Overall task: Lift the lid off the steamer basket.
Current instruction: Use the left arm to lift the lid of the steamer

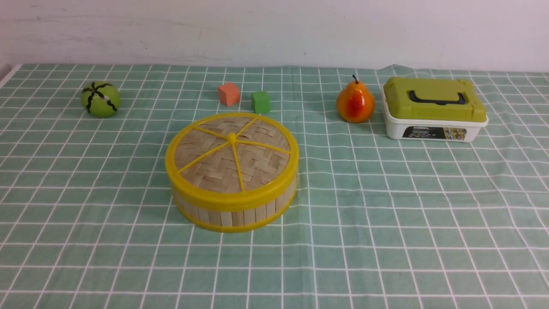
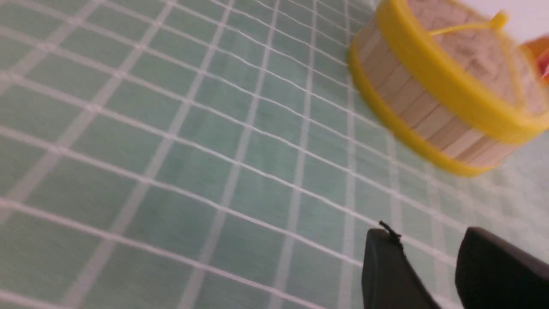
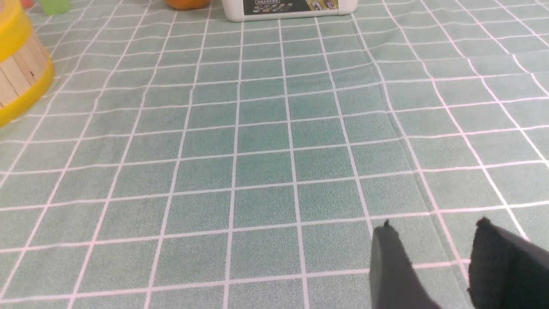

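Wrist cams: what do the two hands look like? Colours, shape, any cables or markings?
Left hand: two matte black fingers with blunt rounded tips; a small frayed tuft sticks off one tip. Right hand: same build, one finger dark grey and smooth, the other finger black and rough-textured. No cables, labels or markings show. The arms are out of every view.

Left gripper has its two dark fingers spread with a clear gap between them, just the tips poking into its wrist view, wrist rolled at a tilt. Right gripper is the same deal, black fingertips parted, wrist sitting level
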You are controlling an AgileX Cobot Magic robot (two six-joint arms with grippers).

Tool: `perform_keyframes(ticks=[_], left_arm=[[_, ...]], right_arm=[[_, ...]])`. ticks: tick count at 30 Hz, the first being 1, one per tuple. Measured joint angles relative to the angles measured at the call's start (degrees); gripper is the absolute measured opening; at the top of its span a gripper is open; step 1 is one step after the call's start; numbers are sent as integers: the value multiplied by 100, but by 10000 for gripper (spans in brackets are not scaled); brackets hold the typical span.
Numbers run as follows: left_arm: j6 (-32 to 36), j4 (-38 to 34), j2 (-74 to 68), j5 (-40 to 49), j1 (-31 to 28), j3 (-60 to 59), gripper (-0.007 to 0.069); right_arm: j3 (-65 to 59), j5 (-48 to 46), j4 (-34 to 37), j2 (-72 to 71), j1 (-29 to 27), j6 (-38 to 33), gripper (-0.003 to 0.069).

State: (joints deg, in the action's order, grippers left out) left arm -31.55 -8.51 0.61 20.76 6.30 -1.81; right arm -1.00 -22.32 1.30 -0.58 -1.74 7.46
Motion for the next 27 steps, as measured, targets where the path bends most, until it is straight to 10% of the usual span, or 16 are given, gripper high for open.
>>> perform_keyframes(ticks=[4, 14, 22, 27], left_arm=[[-1527, -2350, 0, -118, 0, 0, 239], [-2227, -4015, 0, -1107, 0, 0, 239], [-1309, -4001, -86, -2504, 0, 745, 111], [220, -3378, -1751, -1025, 0, 2684, -13]], right_arm=[[0, 0, 0, 0, 0, 0, 241], [0, 0, 0, 0, 0, 0, 241], [0, 0, 0, 0, 0, 0, 241], [0, 0, 0, 0, 0, 0, 241]])
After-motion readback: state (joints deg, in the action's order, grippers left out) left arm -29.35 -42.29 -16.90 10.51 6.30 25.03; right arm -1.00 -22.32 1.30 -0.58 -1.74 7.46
